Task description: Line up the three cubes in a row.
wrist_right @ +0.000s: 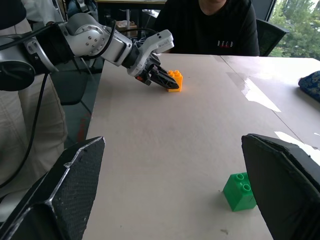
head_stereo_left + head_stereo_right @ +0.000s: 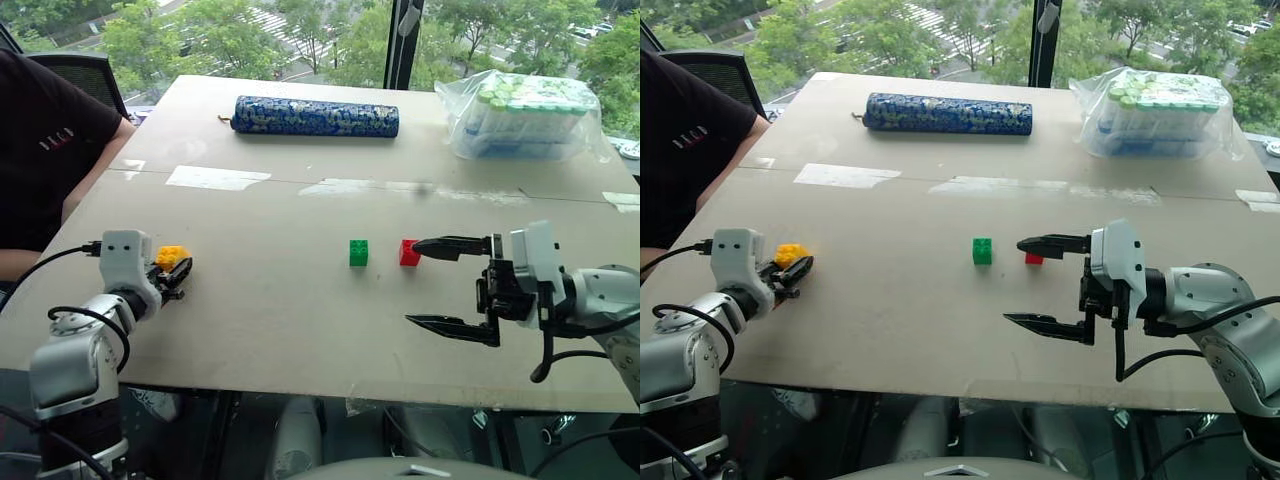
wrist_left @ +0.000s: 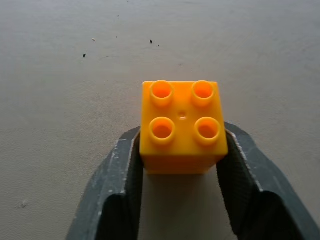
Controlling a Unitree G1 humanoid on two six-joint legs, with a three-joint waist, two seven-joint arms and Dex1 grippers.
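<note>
The left pincer (image 3: 182, 165) is pinching the yellow-orange cube (image 3: 181, 125): in the left wrist view a finger (image 3: 117, 185) is pressed against each side face, low on the block, with the studded top left free. The cube appears to rest on the worktop (image 2: 300, 330), near its left edge and well apart from the other two. The step in hand is judged to be carrying this cube across to join them. It would be done well if the cube were lifted clear of the surface before being moved, kept upright, and set down in line with the green cube (image 2: 358, 252) and the red cube (image 2: 408, 252), on the green one's free side, with a gap like the one between those two.

The right pincer (image 2: 448, 285) is held with its jaws spread wide and nothing between them, one black finger overlapping the red cube in the head views but held well above it.

The squareness of the grip is shown by the left wrist view alone; from the head camera the cube is half hidden behind the pincer. The row to be matched is given by the head views, where green and red are seen side by side. In the right wrist view the left arm and its cube are seen from across the worktop, with the green cube in front and a seated person in a black shirt (image 1: 220, 30) behind.
</note>
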